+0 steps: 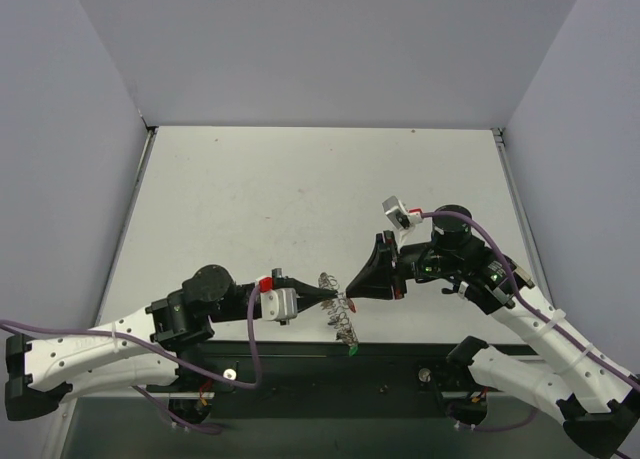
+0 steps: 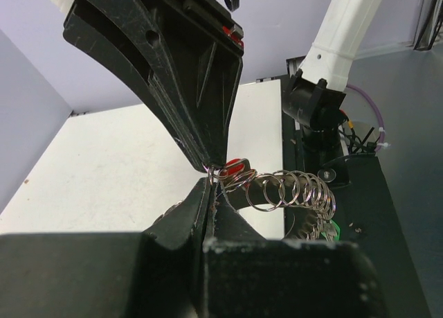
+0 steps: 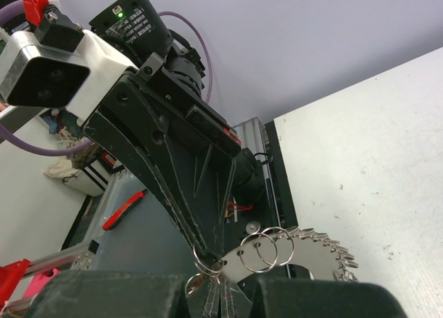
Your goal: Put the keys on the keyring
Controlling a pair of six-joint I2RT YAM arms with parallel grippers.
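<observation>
The keyring [image 1: 338, 311] is a silvery ring frilled with many small loops, held between both grippers high above the table's near edge. My left gripper [image 1: 333, 298] is shut on one of its loops; in the left wrist view my jaws [image 2: 210, 184] pinch a thin wire, and the keyring [image 2: 294, 190] trails to the right. My right gripper [image 1: 349, 292] meets it tip to tip and is shut on the keyring [image 3: 304, 252] at its loops. A red key [image 2: 236, 167] sits at the meeting tips. A green key [image 1: 352, 349] hangs below the keyring and also shows in the left wrist view [image 2: 335, 228].
The white table [image 1: 320, 209] stretches away behind the grippers, with grey walls on three sides. The black base rail [image 1: 400, 369] with the arm mounts lies right under the keyring. Purple cables run along both arms.
</observation>
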